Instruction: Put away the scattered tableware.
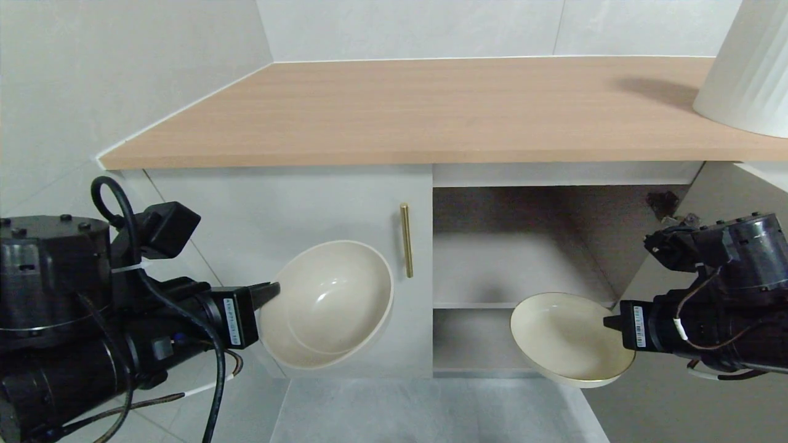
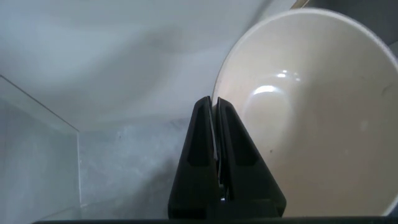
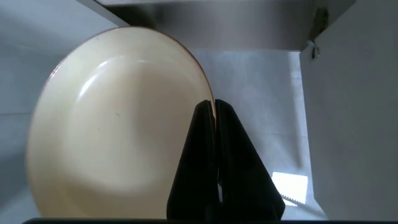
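Your left jaws are clenched on the rim of the bowl [image 1: 329,304]. It hangs in the air, tipped up on edge with its hollow towards you, in front of the closed left door [image 1: 295,203] and just left of the handle [image 1: 405,240]. Your right jaws pinch the rim of the plate [image 1: 569,338] in the same way. The plate is held closer to level, in front of the open right half of the cabinet [image 1: 523,246] and around the height of the shelf [image 1: 474,304] edge.

I'd put the plate away first, since its opening lies straight ahead.
- Pick a level before you push in. The plate's far rim looks close to the shelf edge, so go clearly above or clearly below it.
- Steer away from the open door [image 1: 671,381] on the right.
- Rest the plate flat on the shelf or on the cabinet floor [image 1: 462,344] before you loosen. The hold is only a pinch on a thin rim, so letting go in the air would drop it.
- Back out straight towards you.

The bowl has farther to go.
- Bring it nearer to level first, because tipped like this it could swing in the pinch.
- Carry it right, staying nearer to you than the handle and the edge of the closed door.
- Set it beside the plate, or nested on it if there is room.
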